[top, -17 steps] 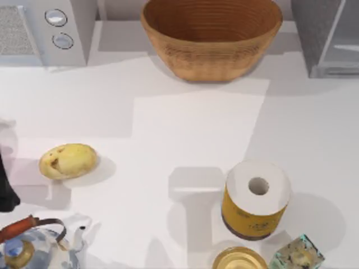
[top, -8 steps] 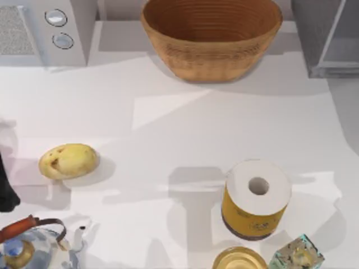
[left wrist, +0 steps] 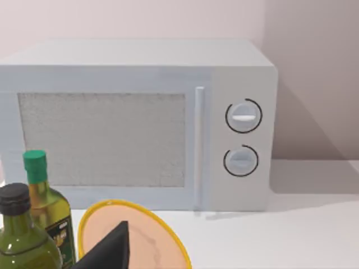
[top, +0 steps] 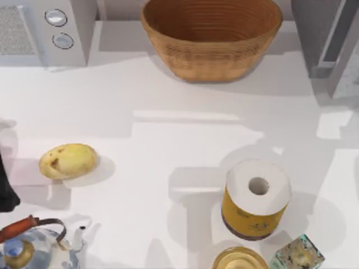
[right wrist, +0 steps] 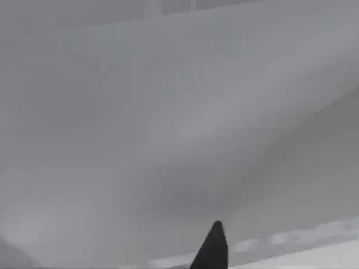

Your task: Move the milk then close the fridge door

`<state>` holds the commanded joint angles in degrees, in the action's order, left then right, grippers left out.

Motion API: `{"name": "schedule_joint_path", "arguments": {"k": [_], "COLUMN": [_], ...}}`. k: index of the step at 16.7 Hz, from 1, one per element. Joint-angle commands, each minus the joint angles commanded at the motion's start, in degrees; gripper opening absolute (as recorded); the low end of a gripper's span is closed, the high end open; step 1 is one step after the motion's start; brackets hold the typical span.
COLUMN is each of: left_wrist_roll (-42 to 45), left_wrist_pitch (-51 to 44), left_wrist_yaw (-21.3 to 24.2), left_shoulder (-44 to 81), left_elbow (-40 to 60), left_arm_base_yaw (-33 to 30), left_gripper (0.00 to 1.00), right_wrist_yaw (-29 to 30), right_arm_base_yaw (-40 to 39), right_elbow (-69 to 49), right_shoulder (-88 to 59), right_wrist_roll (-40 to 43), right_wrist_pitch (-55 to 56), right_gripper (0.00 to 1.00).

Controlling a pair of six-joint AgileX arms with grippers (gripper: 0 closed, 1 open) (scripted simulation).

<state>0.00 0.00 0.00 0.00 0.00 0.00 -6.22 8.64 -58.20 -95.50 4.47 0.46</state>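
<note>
At the counter's (top: pixel 185 134) back right corner the fridge door (top: pixel 343 53) stands partly swung on the grey fridge (top: pixel 314 33); closing it well likely means a steady push flat on the panel, near its free edge. The right gripper (right wrist: pixel 212 249) is close against that pale panel, its grip unreadable, while the left arm (top: pixel 7 193) is parked at the left edge. The big wicker basket (top: pixel 210 39) at the back edge looks empty; I cannot see the milk.

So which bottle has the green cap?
The taller olive oil bottle, standing nearer the microwave, has the green cap. The dark green bottle beside it wears a black cap.
</note>
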Motion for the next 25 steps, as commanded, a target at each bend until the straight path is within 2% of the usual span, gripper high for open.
{"name": "schedule_joint_path", "arguments": {"k": [4,11,25], "left_wrist_roll": [0.0,0.0,0.0], "left_wrist_pitch": [0.0,0.0,0.0], "left_wrist_yaw": [0.0,0.0,0.0], "left_shoulder": [0.0,0.0,0.0], "left_elbow": [0.0,0.0,0.0], "left_arm_base_yaw": [0.0,0.0,0.0], "left_gripper": [1.00,1.00,1.00], "right_wrist_yaw": [5.3,5.7,6.1], "right_arm_base_yaw": [-6.7,-6.2,-6.3], "right_elbow": [2.8,2.3,-21.0], "right_shoulder": [2.6,1.6,-16.4], "right_wrist_roll": [-5.0,-5.0,-5.3], "right_wrist_pitch": [3.3,3.1,-1.3], "right_gripper": [1.00,1.00,1.00]}}
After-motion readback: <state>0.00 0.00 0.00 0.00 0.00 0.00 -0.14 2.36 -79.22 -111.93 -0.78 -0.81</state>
